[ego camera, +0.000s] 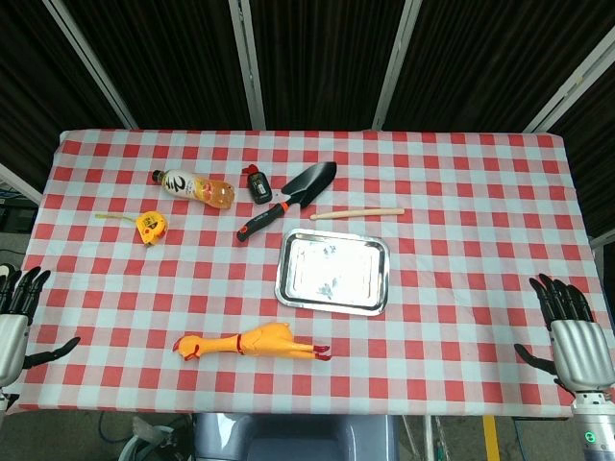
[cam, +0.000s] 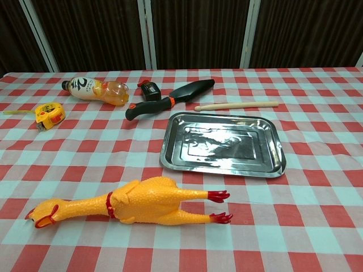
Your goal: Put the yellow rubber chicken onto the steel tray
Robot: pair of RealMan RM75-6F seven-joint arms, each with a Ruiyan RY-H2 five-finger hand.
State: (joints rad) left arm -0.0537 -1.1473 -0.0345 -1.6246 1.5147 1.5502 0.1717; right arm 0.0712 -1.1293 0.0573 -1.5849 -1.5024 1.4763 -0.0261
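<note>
Left hand (ego camera: 17, 312) raised at the table's near-left edge, fingers spread and pointing up, thumb out, holding nothing; right hand (ego camera: 577, 338) likewise at the near-right edge, fingers apart, empty. Yellow rubber chicken (cam: 133, 206) lies on its side on the checked cloth near the front edge, head to the left, red feet toward the steel tray (cam: 266, 165). Chicken apart from tray, nearer the camera and left of it.

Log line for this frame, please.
stage: not started | chicken: on table, near side of tray | tray: empty | left hand: open | right hand: open
</note>
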